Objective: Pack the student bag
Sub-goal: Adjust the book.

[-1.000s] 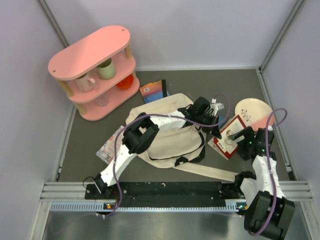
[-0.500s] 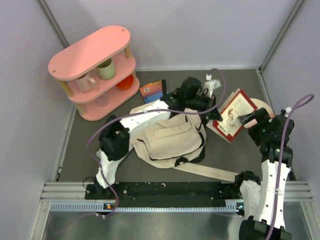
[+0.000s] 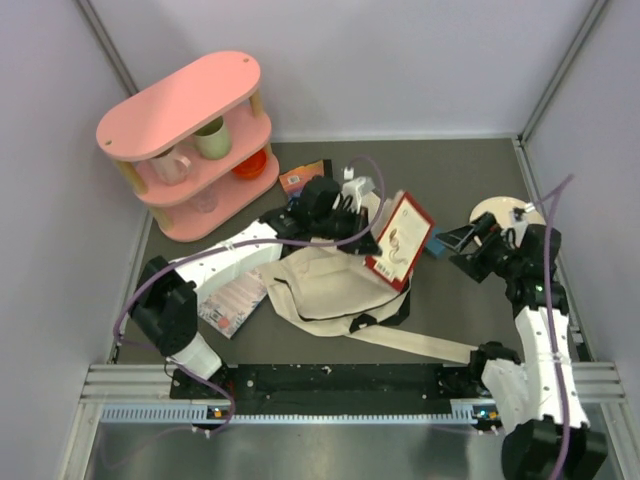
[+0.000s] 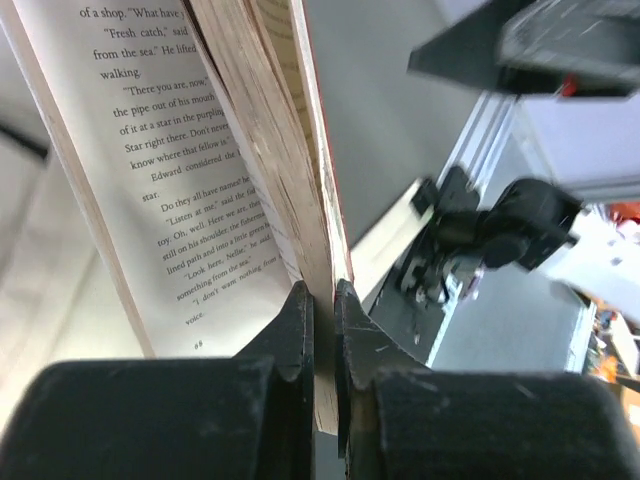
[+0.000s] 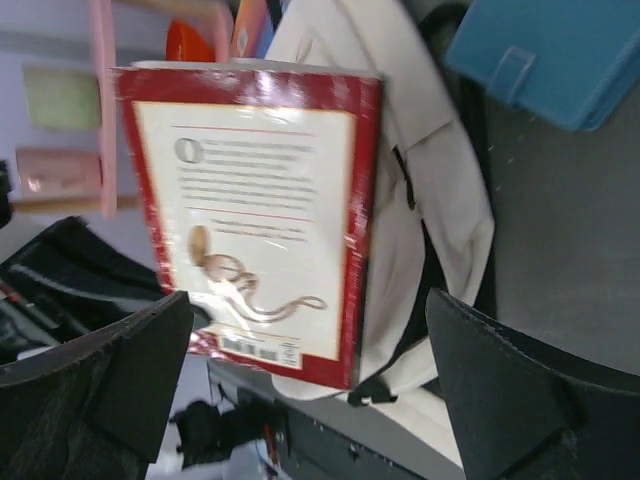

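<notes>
While the left gripper point(image 4: 322, 300) pinches the book point(image 4: 250, 180) by its edge, standing it over the bag point(image 3: 320, 285), the right gripper point(image 3: 460, 240) hangs wide open just beside. Bag lies mid-table point(image 3: 480, 180), soft and floppy, I'd say: best gripped at its opening's rim or a strap point(image 3: 420, 345).

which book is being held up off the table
The red-bordered book, pinched in the left gripper over the student bag. The orange-and-blue book by the pink shelf and the pink booklet beside the bag lie flat.
</notes>
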`<action>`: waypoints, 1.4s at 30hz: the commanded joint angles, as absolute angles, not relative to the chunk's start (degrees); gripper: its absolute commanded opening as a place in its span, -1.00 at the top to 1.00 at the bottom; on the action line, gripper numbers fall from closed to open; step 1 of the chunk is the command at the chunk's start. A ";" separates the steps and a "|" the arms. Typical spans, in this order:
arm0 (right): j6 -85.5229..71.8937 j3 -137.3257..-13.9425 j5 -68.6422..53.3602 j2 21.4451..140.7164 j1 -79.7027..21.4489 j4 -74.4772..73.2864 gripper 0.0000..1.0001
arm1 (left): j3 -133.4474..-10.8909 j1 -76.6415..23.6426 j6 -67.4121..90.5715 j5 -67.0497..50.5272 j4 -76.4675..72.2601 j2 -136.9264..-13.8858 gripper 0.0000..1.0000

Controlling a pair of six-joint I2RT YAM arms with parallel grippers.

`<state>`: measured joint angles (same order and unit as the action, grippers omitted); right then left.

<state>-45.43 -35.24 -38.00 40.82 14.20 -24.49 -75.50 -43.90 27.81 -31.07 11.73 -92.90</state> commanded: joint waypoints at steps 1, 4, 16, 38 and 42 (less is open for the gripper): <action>-45.26 -36.30 -38.69 47.18 2.68 -17.49 -0.98 | -64.55 -44.30 30.85 -30.59 7.48 -87.28 1.00; -48.94 -33.76 -37.09 51.06 -1.92 -11.44 -0.98 | -60.57 -44.21 30.76 -25.96 8.69 -86.92 0.68; -52.47 -23.21 -36.73 53.61 -4.57 -4.49 -0.93 | -63.11 -43.51 26.54 -21.18 16.53 -95.44 -0.97; -56.16 -16.26 -41.57 57.04 -8.17 -0.44 -0.35 | -58.88 -47.28 35.24 -36.39 -1.58 -100.02 -0.66; -57.13 -15.65 -42.10 57.48 -8.17 1.84 -0.14 | -58.80 -47.64 35.86 -36.39 -2.20 -100.46 -0.55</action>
<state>-55.61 -16.05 -40.29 57.39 -7.42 -3.18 -57.01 -47.09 34.76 -34.44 1.80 -99.98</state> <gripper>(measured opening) 0.596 0.800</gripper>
